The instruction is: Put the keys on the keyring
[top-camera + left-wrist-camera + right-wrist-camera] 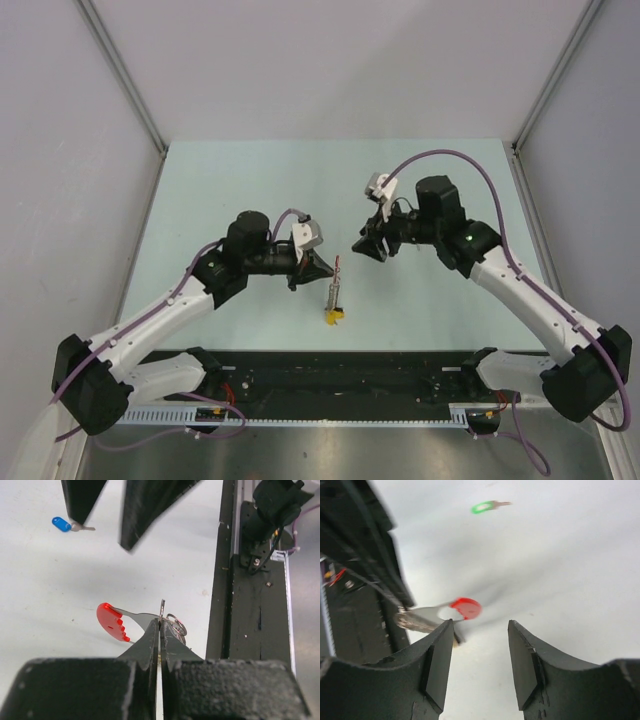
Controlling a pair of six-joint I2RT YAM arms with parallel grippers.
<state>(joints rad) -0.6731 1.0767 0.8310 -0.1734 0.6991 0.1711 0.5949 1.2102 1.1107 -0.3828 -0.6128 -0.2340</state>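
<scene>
The left claw [160, 626] is clenched on the keyring [114, 622], steadying it over the surface [45, 580], seemingly so the right claw [480, 630], released and empty beside it, can fetch the loose blue key [62, 524] or green key [482, 507]

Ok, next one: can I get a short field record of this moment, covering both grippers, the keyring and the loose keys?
left gripper: shut on the grey metal keyring with a curved red piece
right gripper: open, nothing between its fingers, facing the keyring
blue-capped silver key: loose on the pale table
green-capped silver key: loose on the table, clear of both grippers
progress: neither loose key is on the ring yet
</scene>
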